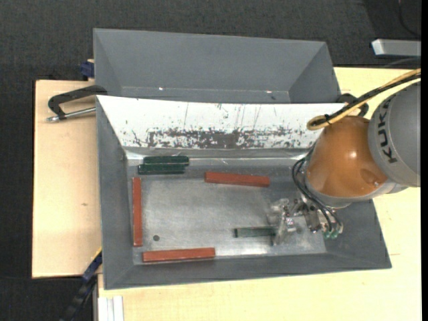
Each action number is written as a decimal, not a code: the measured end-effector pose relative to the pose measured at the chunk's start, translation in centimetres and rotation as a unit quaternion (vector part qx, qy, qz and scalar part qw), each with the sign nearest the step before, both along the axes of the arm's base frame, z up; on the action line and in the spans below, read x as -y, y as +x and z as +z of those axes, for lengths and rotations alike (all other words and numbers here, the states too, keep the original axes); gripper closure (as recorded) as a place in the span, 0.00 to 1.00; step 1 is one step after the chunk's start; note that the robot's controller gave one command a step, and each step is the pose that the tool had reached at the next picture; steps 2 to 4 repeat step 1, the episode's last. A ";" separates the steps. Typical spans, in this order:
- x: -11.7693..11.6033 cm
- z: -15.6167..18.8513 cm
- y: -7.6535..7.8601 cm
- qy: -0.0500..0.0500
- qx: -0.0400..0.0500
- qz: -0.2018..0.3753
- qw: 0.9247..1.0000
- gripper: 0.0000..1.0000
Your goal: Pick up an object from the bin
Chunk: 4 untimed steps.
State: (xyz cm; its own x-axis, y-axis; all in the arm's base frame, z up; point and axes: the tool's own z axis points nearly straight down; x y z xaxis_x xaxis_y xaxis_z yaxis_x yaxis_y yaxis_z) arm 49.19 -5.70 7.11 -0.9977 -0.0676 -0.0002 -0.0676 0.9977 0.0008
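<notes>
One cam, above bin [200,65], angled slightly sideways, arm [374,152] entering right.

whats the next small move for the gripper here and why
Probably a small shift toward the view's left along the thin dark green bar, then down. The gripper sits at that bar's right end, not over its middle, so a grasp there looks likely to slip. Whether it already has the bar can't be told.

We see the gripper [285,225] low in the front right of the bin [200,65], at the right end of a thin dark green bar [253,233]. A left red bar [137,211] lies along the left wall and a front red bar [178,254] along the front. A back red bar [237,178] lies near a dark green block [162,164].
</notes>
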 end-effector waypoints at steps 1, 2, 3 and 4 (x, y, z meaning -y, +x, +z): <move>-1.8 13.7 0.9 0.000 0.002 0.012 1.000 1.00; -1.8 13.7 0.9 0.000 0.002 0.012 1.000 1.00; -1.8 13.7 0.9 0.000 0.002 0.012 1.000 1.00; -1.8 13.7 0.9 0.000 0.002 0.012 1.000 1.00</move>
